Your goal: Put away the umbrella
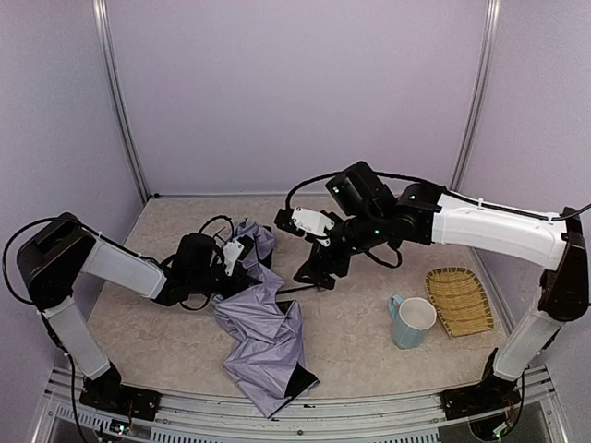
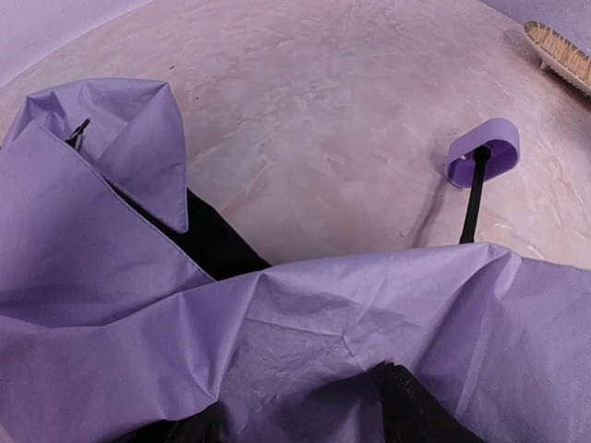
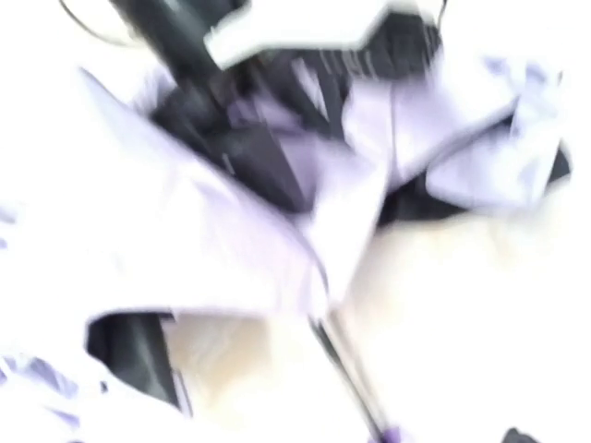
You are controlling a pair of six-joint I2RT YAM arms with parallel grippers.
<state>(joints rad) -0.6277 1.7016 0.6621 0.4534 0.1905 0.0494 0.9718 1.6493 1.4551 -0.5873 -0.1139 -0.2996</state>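
The umbrella (image 1: 263,337) lies crumpled at the table's centre-left, lavender fabric out and black lining showing at the folds. Its thin black shaft (image 2: 473,203) runs out to the small lavender handle knob (image 2: 484,152), which rests free on the table. My left gripper (image 1: 231,258) is low against the middle of the fabric's left side, with its black fingers (image 2: 416,415) apart and fabric (image 2: 305,332) draped between them. My right gripper (image 1: 314,272) hovers high above the shaft's handle end and grips nothing. The right wrist view is blurred and overexposed, showing the fabric (image 3: 277,185) and shaft (image 3: 351,369).
A light blue mug (image 1: 410,321) stands right of centre. A woven bamboo tray (image 1: 459,300) lies beyond it near the right wall, and also shows in the left wrist view (image 2: 559,51). Black cables loop around the left wrist.
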